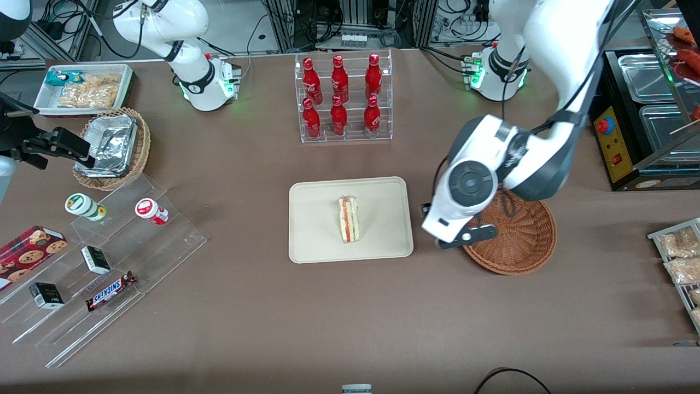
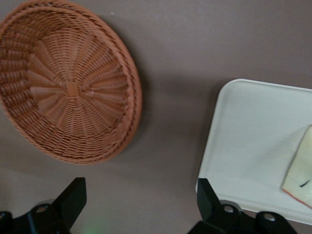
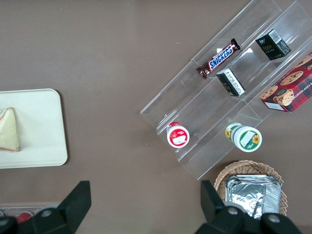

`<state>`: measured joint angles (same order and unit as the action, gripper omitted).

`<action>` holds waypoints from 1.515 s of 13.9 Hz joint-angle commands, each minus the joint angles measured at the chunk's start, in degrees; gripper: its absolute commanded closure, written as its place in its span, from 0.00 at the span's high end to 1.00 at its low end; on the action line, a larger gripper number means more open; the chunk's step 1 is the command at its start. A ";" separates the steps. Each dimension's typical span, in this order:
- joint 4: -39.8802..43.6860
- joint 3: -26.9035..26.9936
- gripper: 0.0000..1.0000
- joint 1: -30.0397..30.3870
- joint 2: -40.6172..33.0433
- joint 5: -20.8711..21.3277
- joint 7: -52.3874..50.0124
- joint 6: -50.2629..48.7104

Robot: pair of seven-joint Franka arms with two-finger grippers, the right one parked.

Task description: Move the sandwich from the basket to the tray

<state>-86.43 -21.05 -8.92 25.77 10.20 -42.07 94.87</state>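
The sandwich (image 1: 348, 220) (image 2: 301, 170) (image 3: 9, 129), a pale wedge with red and green layers on its cut edge, lies near the middle of the cream tray (image 1: 317, 197) (image 2: 248, 131) (image 3: 39, 126). The reddish-brown wicker basket (image 1: 519, 235) (image 2: 68, 83) stands beside the tray toward the working arm's end, with nothing in it. My gripper (image 1: 449, 225) (image 2: 140, 200) hovers above the bare brown table between tray and basket. It is open, and only tabletop shows between its black fingers (image 2: 73, 195).
A clear rack of red bottles (image 1: 342, 98) stands farther from the front camera than the tray. Toward the parked arm's end are a stepped acrylic shelf of snacks (image 1: 109, 257), a tan basket with foil (image 1: 112, 145) and a white bin (image 1: 82, 87). A food display case (image 1: 651, 109) borders the working arm's end.
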 commanded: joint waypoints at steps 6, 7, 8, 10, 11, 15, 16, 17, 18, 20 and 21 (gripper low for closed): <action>-16.04 2.48 1.00 9.72 -19.95 -5.09 19.98 0.32; -16.75 4.24 1.00 9.45 -21.63 -5.72 22.36 -0.12; -16.58 4.87 1.00 9.45 -22.43 -6.77 24.90 -1.60; -15.71 7.40 1.00 9.36 -23.83 -7.13 29.65 -4.24; -14.92 8.47 1.00 9.10 -24.19 -7.48 31.68 -5.38; -9.65 15.06 1.00 6.47 -24.54 -7.66 39.59 -9.61; -9.12 16.55 1.00 6.12 -24.81 -7.66 40.74 -9.53; -9.02 17.61 1.00 5.85 -25.33 -7.66 41.53 -9.44; -8.33 18.49 1.00 5.67 -25.68 -7.74 41.80 -9.44; -6.83 20.25 1.00 5.67 -25.77 -10.01 41.89 -9.44; -6.39 21.56 1.00 5.59 -25.77 -11.07 42.24 -9.52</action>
<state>-94.12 -2.09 -2.28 0.61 1.23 -1.01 86.71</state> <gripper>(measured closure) 0.000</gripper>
